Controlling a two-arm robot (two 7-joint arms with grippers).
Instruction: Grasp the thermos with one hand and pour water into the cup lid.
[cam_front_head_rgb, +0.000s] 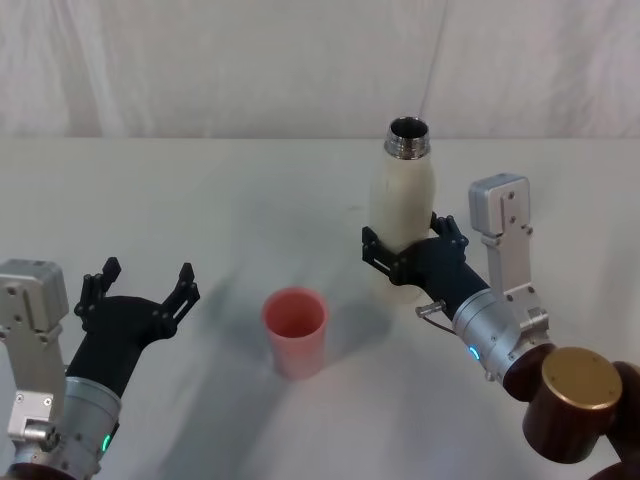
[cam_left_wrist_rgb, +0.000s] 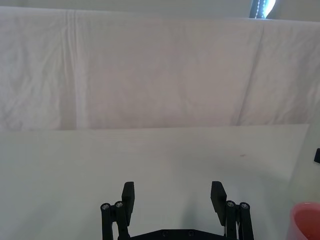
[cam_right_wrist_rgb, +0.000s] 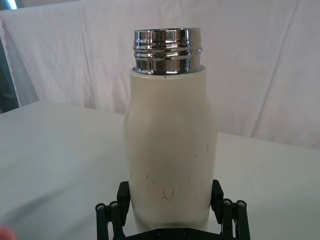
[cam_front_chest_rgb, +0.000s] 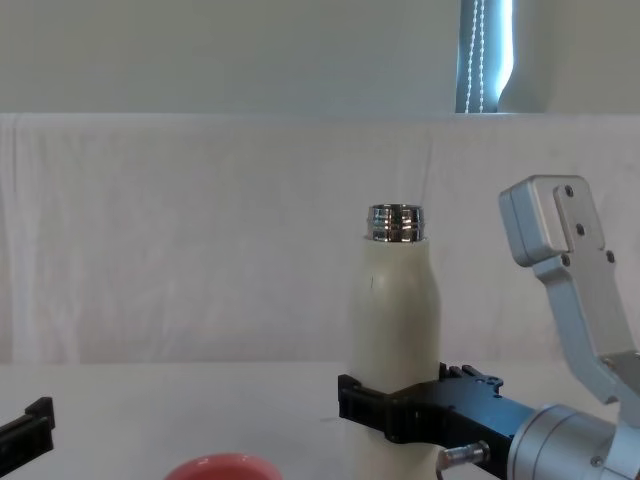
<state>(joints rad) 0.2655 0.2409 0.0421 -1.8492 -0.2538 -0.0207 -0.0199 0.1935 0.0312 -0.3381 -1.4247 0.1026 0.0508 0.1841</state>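
- Where the thermos (cam_front_head_rgb: 404, 205) stands upright on the white table (cam_front_head_rgb: 200, 200), to the right of centre, you have the right pincer (cam_front_head_rgb: 402, 252) open around its lower body, one black finger on each side of the cream wall.
- In the right wrist view you can see the fingers (cam_right_wrist_rgb: 123, 192) wide open on either side of the bottle, low down, with the chrome threaded neck uncapped at the top.
- You will find the cup lid (cam_front_head_rgb: 295, 330) standing open side up on the table, near the thermos on its left and closer to the robot, touched by nothing.
- Your left pincer (cam_front_head_rgb: 140, 288) sits over the table to the left of the cup lid, apart from it, its fingers spread wide with nothing between them; the left wrist view shows both fingers (cam_left_wrist_rgb: 128, 195) parted over bare table, the pink rim (cam_left_wrist_rgb: 306, 222) at the frame's edge.
- Count one thermos, one cup lid and two pincers.
- You can read no brand, label or writing on the bottle or the cup lid; the bottle's lower body carries a few small dark scuffs.
- Behind the table hangs a white cloth (cam_front_head_rgb: 250, 60).
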